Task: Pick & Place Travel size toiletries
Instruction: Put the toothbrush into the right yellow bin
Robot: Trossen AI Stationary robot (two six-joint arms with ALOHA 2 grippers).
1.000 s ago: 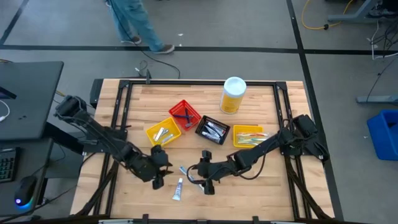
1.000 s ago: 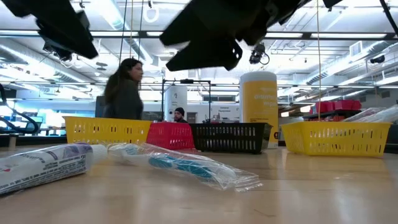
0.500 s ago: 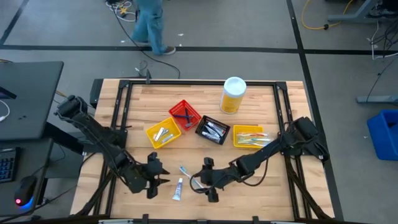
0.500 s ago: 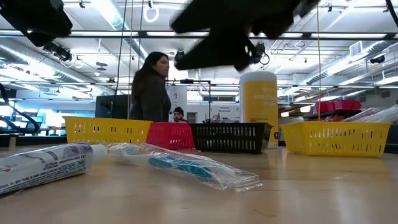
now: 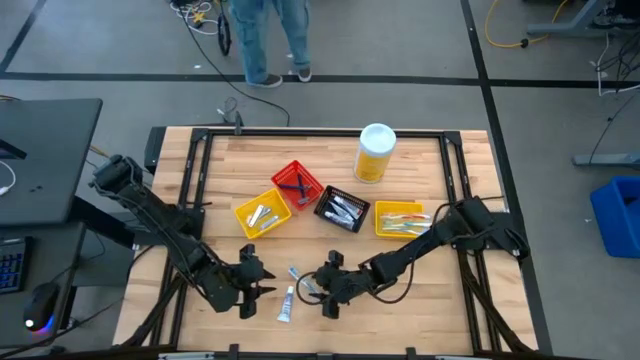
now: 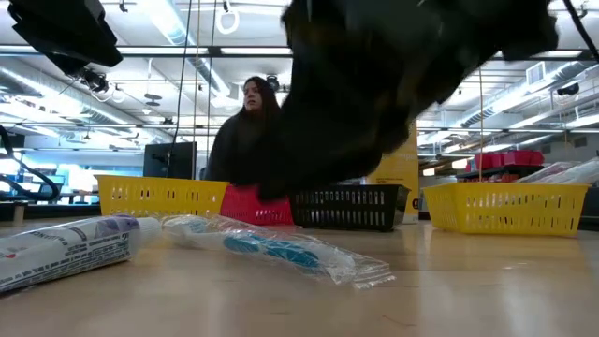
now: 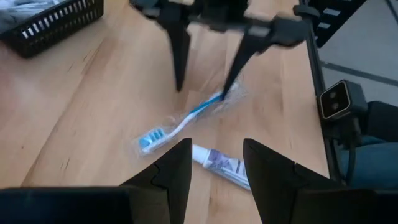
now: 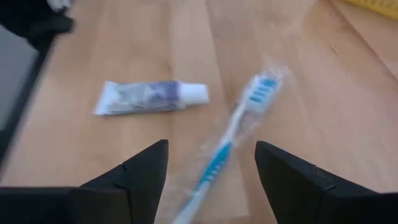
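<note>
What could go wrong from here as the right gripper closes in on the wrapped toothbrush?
The right gripper straddles the handle end of the toothbrush, so the fingers may pinch only the loose wrapper and let it slip. The toothpaste tube lies close by and could get nudged. The left gripper waits open nearby, so the arms could crowd each other.

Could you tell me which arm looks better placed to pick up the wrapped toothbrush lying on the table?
Probably the right. The right gripper has open jaws straddling the handle end of the wrapped toothbrush, with the brush centred in its wrist view. The left gripper, also open, sits back from it, nearer the small tube.
</note>
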